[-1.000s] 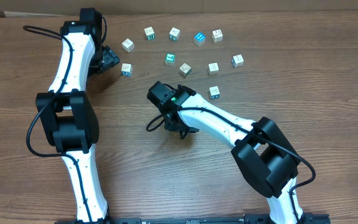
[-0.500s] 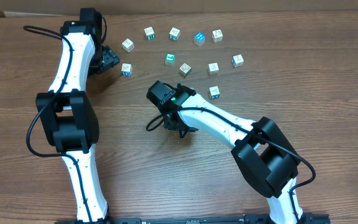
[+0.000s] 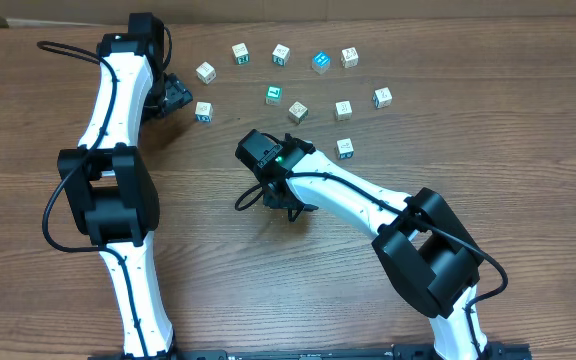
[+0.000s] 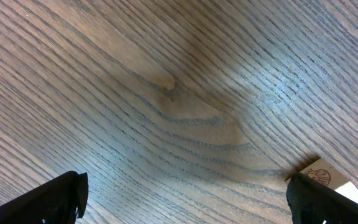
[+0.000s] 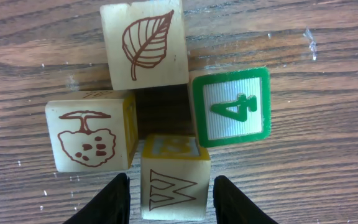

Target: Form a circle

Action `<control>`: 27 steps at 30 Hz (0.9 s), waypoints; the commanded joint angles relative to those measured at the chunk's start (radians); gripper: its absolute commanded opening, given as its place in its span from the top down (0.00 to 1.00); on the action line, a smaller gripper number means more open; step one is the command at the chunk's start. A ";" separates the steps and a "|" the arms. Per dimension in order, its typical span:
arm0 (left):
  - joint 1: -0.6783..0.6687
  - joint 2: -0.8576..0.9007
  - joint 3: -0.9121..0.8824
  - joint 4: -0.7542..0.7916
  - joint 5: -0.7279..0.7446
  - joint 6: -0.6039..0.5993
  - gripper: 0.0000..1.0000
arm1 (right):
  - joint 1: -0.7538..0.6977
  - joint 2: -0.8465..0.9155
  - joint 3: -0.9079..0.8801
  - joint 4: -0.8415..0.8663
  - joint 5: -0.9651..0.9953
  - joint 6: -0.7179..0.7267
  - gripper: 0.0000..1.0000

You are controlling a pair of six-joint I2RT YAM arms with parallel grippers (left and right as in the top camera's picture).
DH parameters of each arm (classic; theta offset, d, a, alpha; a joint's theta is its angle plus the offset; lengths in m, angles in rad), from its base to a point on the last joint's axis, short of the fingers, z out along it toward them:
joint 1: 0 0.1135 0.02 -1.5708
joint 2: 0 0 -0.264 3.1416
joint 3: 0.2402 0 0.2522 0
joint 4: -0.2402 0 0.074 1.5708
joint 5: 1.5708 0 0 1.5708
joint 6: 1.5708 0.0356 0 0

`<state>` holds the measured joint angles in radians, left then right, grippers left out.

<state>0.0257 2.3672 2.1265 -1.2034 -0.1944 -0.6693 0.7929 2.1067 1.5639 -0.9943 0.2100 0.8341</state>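
Observation:
Several small printed cubes lie in a loose arc at the back middle of the table, with a few more inside it. My right gripper hovers over mid-table and hides the cubes beneath it from above. In the right wrist view a W cube sits between the fingers of that open gripper, with a narrow gap on each side. Touching it are a green 4 cube and a mushroom cube. My left gripper is wide open and empty.
A cube rests just right of my left gripper; its corner shows beside the right finger. The left arm runs along the table's left side. The right arm crosses the front right.

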 commanded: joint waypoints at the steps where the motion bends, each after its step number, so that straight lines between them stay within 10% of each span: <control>1: -0.011 -0.035 -0.003 0.001 0.004 0.019 0.00 | 0.006 -0.019 -0.007 0.003 0.014 0.004 0.60; 27: -0.011 -0.035 -0.003 0.001 0.004 0.019 0.01 | 0.006 -0.019 -0.039 0.020 0.013 -0.047 0.71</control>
<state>0.0257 2.3672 2.1265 -1.2034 -0.1944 -0.6693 0.7937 2.1067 1.5330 -0.9703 0.2108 0.8284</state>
